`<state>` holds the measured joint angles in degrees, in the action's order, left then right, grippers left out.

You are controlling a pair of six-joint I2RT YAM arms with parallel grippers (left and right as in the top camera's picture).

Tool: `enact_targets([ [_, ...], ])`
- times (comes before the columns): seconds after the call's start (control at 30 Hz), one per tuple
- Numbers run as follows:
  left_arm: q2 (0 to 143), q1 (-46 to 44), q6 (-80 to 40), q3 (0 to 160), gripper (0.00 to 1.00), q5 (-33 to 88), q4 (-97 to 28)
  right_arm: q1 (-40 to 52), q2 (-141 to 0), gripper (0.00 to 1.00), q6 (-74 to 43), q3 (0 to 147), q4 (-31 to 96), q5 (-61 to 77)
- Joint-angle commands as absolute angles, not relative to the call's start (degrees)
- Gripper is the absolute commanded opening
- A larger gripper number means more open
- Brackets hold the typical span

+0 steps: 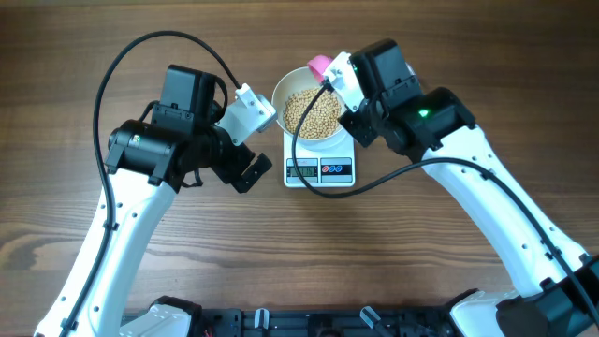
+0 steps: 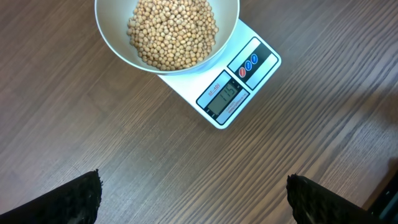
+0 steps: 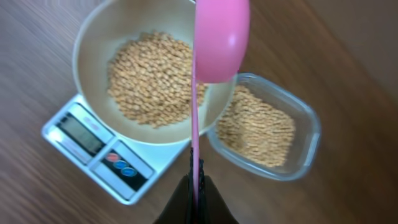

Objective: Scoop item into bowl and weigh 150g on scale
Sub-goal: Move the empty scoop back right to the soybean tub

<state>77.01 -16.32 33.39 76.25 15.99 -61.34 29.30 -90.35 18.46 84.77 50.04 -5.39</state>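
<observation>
The white bowl (image 3: 102,37) stands on the scale (image 3: 93,146) and holds a heap of tan beans (image 3: 152,78). My right gripper (image 3: 196,183) is shut on the thin handle of a pink spoon (image 3: 221,37). The spoon's head hangs over the bowl's back rim, and no beans show on it. From overhead, the bowl (image 1: 278,98), beans (image 1: 312,112), scale (image 1: 319,170) and spoon tip (image 1: 320,65) sit mid-table. My left gripper (image 2: 193,193) is open above bare wood, left of the scale (image 2: 233,93), with nothing between its fingers. The scale's display is lit.
A clear plastic tub (image 3: 308,140) with more beans (image 3: 255,127) sits right beside the bowl, on the side away from the scale's display. From overhead the right arm (image 1: 421,117) covers that tub. Dark wooden table (image 1: 112,37) lies all around.
</observation>
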Motion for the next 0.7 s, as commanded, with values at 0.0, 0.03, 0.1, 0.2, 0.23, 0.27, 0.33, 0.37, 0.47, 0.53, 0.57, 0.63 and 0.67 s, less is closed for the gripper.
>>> enact_targets([
  [0.0, 76.3, -16.2, 34.3, 76.1, 1.00, 16.5, -61.3, 26.5, -89.6, 0.04, 10.9, 85.5, 49.8, 1.6],
  [0.03, 76.3, -16.2, 34.3, 76.1, 1.00, 16.5, -61.3, 25.4, -89.6, 0.04, 9.5, 85.5, 49.8, 1.7],
  [0.1, 76.3, -16.2, 34.3, 76.1, 1.00, 16.5, -61.3, 21.9, -89.6, 0.04, 8.6, 85.5, 50.0, 2.1],
  [0.2, 76.3, -16.2, 34.3, 76.1, 1.00, 16.5, -61.3, 17.5, -89.6, 0.04, 9.0, 85.5, 49.6, 2.0],
  [0.23, 76.3, -16.2, 34.3, 76.1, 1.00, 16.5, -61.3, 16.5, -89.6, 0.04, 9.1, 85.5, 49.5, 2.0],
  [0.27, 76.3, -16.2, 34.3, 76.1, 1.00, 16.5, -61.3, 15.1, -89.8, 0.04, 10.1, 85.5, 49.3, 2.0],
  [0.33, 76.3, -16.2, 34.3, 76.1, 1.00, 16.5, -61.3, 13.6, -90.3, 0.04, 11.4, 85.3, 49.1, 2.0],
  [0.37, 76.3, -16.2, 34.3, 76.1, 1.00, 16.5, -61.3, 12.9, -90.7, 0.04, 12.1, 85.1, 48.9, 2.1],
  [0.47, 76.3, -16.2, 34.3, 76.1, 1.00, 16.5, -61.3, 12.0, -93.0, 0.04, 12.4, 84.7, 49.1, 4.1],
  [0.53, 76.3, -16.2, 34.3, 76.1, 1.00, 16.5, -61.3, 12.0, -94.8, 0.04, 12.4, 84.7, 48.8, 7.6],
  [0.57, 76.3, -16.2, 34.3, 76.1, 1.00, 16.5, -61.3, 12.0, -95.4, 0.04, 12.2, 84.7, 48.4, 8.6],
  [0.63, 76.3, -16.2, 34.3, 76.1, 1.00, 16.5, -61.3, 12.0, -97.0, 0.04, 11.7, 84.7, 47.8, 9.0],
  [0.67, 76.3, -16.2, 34.3, 76.1, 1.00, 16.5, -61.3, 12.0, -97.6, 0.04, 11.4, 84.7, 47.8, 8.6],
])
